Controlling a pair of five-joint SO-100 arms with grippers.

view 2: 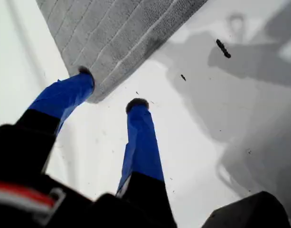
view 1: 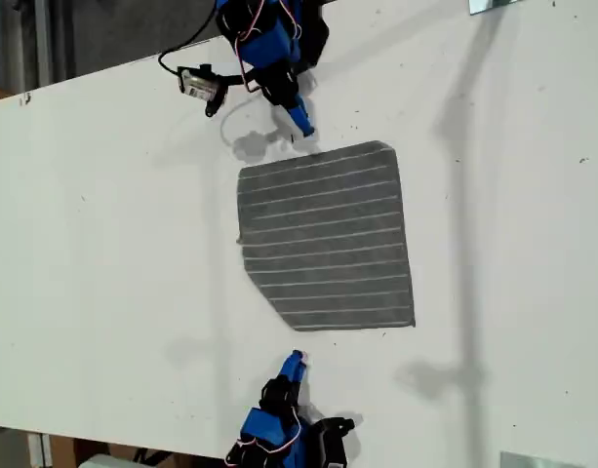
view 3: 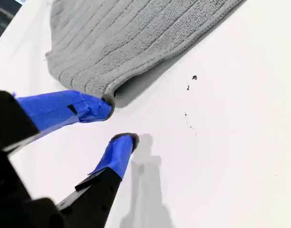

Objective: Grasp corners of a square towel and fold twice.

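Bare table (view 1: pixel 113 244) surrounds the towel (view 1: pixel 328 239) (nothing blocks its edges).

This looks like a robotics lab or test bench, not a home. A wide plain white surface (view 1: pixel 103 273) fills the exterior view, scuffed and speckled with small dark flecks. Two small blue-and-black arms are mounted at opposite edges, with loose red and white wiring and a black cable (view 1: pixel 186 44) trailing out. Past the surface edge, bare grey flooring shows at the exterior view's upper left.
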